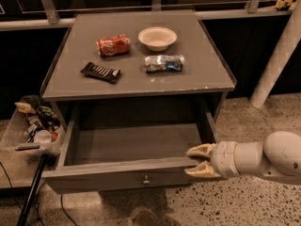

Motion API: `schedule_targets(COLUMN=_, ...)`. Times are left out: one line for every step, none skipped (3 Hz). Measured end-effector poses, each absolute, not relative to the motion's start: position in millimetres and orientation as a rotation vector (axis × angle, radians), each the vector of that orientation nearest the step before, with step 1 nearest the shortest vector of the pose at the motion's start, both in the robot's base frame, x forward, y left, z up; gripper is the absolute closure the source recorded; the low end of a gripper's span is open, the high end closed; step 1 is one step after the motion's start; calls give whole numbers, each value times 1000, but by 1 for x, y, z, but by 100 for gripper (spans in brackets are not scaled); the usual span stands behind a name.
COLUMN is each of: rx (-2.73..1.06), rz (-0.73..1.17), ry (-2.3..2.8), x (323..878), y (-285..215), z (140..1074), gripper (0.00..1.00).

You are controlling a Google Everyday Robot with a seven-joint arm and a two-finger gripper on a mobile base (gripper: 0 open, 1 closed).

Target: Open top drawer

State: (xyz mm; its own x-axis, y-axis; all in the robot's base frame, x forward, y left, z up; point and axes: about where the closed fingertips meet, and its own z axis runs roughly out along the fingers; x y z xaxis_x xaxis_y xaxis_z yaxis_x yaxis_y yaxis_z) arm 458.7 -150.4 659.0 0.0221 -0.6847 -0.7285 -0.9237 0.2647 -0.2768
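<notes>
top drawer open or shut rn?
Open. The top drawer is pulled well out from under the tabletop, grey interior exposed. The gripper sits at its front's right end, fingers spread.

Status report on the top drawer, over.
Gripper open, at top drawer front's right end. Drawer pulled out. Nothing blocking.

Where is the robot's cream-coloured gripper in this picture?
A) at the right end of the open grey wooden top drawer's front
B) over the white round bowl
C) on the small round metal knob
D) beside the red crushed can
A: the cream-coloured gripper sits at the right end of the front panel of the open grey wooden top drawer, well to the right of the small round metal knob.
</notes>
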Motion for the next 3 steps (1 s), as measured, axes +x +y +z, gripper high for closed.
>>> schedule_targets(rx=-1484, rz=371, ry=1724, x=459, y=-150, z=659, gripper=35)
schedule_targets(rx=-1484, rz=371, ry=1724, x=459, y=-150, z=659, gripper=25)
schedule_targets(rx=-1484, rz=371, ry=1724, x=459, y=-150, z=659, gripper=44)
